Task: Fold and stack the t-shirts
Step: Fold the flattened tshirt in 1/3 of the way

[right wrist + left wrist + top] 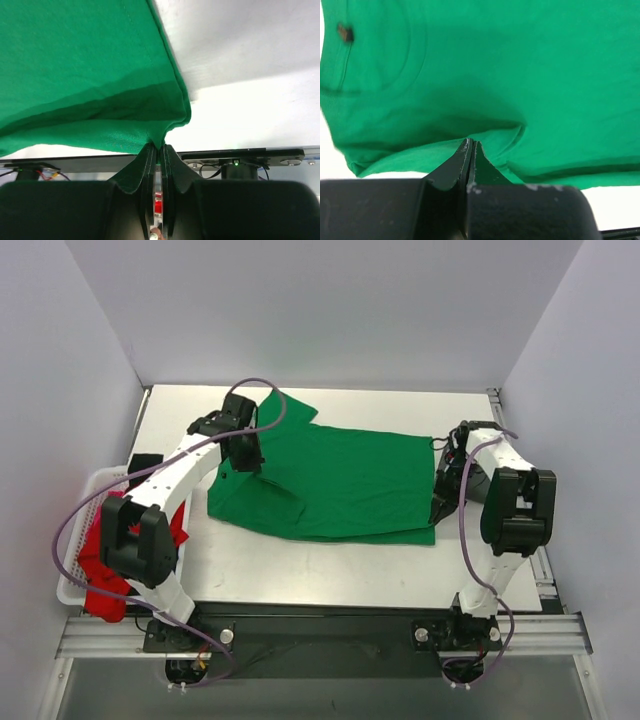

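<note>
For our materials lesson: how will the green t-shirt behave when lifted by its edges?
Probably floppy: the green t-shirt puckers and folds where the left jaws and the right jaws pinch it. Likely light, since small pinches of its edge hold it. It would sooner drape and bunch than roll.

This is looking like a robotics lab test cell: plain white panels [330,310] are closing in a white table [330,575] on three sides, two robot arms [165,490] are sitting bolted to a metal rail [545,632] at its near edge, and loose cables [60,536] are looping around them.
</note>
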You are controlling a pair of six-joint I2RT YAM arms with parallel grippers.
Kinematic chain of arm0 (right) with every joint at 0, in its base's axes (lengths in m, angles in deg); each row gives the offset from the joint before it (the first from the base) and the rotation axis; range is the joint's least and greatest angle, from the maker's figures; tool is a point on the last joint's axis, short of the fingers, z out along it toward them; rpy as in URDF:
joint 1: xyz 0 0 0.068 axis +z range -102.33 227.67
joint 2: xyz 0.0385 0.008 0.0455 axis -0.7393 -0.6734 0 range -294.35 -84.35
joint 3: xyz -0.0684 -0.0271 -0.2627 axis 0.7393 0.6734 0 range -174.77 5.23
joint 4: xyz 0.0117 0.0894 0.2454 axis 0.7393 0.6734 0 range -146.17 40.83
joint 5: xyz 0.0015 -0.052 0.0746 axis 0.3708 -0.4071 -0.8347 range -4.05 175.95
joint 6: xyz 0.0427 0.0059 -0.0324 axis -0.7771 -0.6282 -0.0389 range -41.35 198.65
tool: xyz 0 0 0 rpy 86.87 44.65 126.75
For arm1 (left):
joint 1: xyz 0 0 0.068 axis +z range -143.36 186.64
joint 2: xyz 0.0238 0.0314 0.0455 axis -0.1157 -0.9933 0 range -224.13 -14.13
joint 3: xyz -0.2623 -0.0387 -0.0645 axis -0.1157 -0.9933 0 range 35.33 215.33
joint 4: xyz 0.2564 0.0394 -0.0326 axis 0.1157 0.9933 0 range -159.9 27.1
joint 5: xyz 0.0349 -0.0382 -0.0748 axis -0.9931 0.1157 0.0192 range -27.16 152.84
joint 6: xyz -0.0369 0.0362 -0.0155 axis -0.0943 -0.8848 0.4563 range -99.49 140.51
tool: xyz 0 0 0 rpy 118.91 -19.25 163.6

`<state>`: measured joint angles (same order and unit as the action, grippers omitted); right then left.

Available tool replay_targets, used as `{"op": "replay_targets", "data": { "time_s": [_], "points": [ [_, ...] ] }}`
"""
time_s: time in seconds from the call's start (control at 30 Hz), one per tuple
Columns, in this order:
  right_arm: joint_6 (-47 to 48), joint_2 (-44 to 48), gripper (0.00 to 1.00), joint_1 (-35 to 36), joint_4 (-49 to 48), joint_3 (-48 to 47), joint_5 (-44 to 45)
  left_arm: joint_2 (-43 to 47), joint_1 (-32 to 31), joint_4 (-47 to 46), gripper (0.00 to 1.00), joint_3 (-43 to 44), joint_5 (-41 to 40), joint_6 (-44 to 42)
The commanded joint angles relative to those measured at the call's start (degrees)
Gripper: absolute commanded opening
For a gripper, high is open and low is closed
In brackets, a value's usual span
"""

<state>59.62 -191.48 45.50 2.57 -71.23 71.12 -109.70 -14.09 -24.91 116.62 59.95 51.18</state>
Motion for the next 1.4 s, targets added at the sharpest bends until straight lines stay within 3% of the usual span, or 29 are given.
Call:
{"op": "replay_targets", "data": {
  "time_s": [0.0,0.17,0.47,1.37],
  "points": [
    [0.31,-0.79,0.00,-1.34,3.13,-3.68,-1.43,-1.63,0.78,-5.08,0.00,5.27,1.93,-4.39],
    [-0.31,-2.29,0.00,-2.39,2.96,-6.59,-2.57,-4.27,1.75,-7.72,0.00,9.49,2.90,-7.03],
    [-0.57,-6.60,0.00,-3.27,2.78,-11.16,-3.54,-4.63,4.73,-13.96,0.00,9.67,7.64,-6.68],
    [-1.10,-11.60,0.00,-6.00,2.78,-16.08,-5.21,-2.95,7.72,-17.48,0.00,7.56,7.28,-6.51]
  ]
}}
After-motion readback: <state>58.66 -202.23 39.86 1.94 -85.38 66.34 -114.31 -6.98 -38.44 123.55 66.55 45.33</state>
